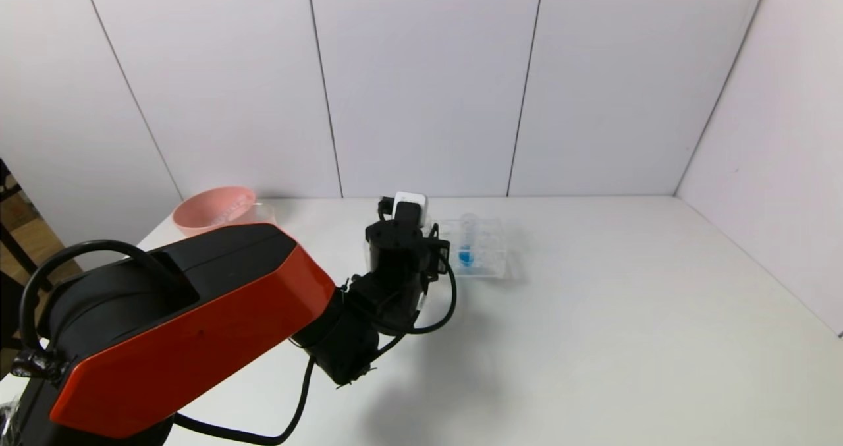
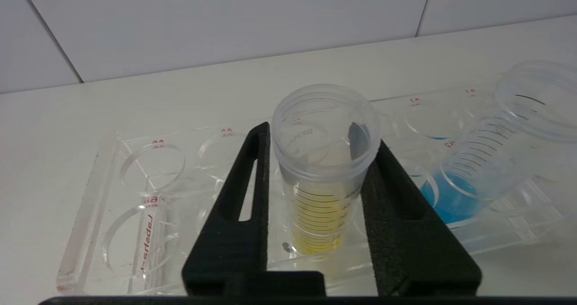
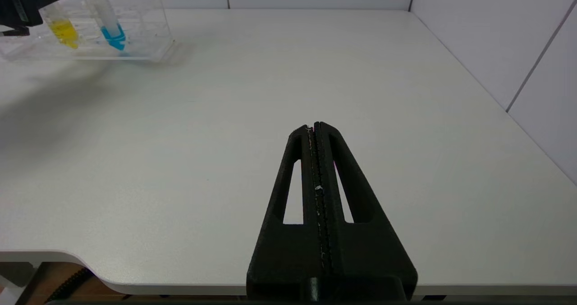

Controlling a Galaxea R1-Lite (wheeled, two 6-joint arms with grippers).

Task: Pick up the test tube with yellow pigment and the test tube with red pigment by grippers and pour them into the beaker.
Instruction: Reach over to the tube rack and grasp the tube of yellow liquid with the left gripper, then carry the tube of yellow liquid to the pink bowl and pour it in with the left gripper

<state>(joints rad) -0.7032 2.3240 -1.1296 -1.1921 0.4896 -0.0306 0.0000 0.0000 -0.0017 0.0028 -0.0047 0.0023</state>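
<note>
We are bringing the left gripper (image 2: pixel 322 170) in around the test tube with yellow pigment (image 2: pixel 322 179), which is standing upright in the clear rack (image 2: pixel 112 197). Its two black fingers (image 2: pixel 243 206) are lying flush against either side of the tube just below the rim, still closing and not yet clamped on it, and the tube's bottom is still sitting down in its hole. Gripping this high is keeping the pads clear of the rack's top plate and leaving the liquid below the grip, which should make the lift straight and the later tip easier to control.

Just beside the gripper, off its right finger, the tube with blue liquid (image 2: pixel 478 170) is leaning in its own hole; we are keeping apart from it so it does not get knocked.

We are not seeing the test tube with red pigment anywhere. The pink bowl (image 1: pixel 214 210) is showing with the clear beaker partly visible beside it, well off to the gripper's left.

The right gripper (image 3: pixel 318 131) is waiting over bare table (image 3: pixel 405 93), well away from the rack, fingers pressed together on nothing.
</note>
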